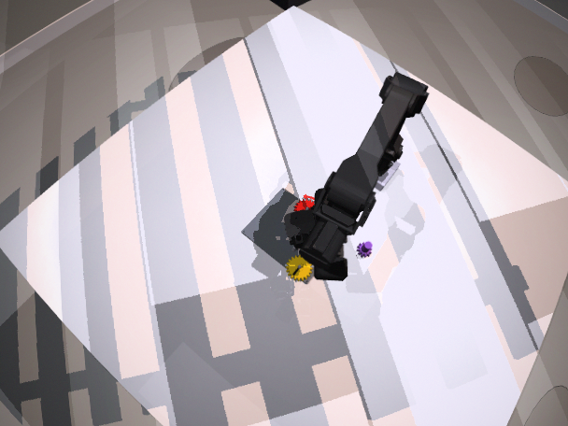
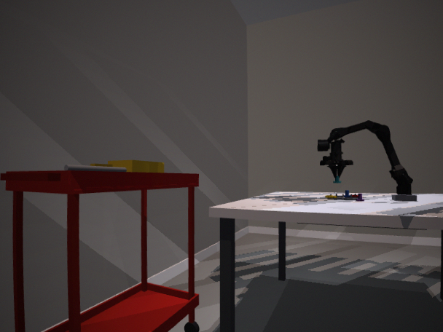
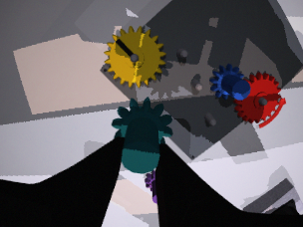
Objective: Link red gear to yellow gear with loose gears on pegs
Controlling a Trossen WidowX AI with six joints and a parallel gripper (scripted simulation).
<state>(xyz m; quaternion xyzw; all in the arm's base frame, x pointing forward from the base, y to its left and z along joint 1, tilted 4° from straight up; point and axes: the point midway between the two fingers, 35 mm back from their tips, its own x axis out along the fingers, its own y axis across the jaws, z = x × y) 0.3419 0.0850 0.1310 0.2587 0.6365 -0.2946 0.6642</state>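
The claw grasps the teal gear by its upright handle, holding it raised above the surface. Below, the grey board lies well inside the surface's edges. The yellow gear with a black stripe sits by one corner of the board. The blue gear stands on the board beside the red gear, between three bare pegs and that red gear. The purple gear stands on the surface, off the board.
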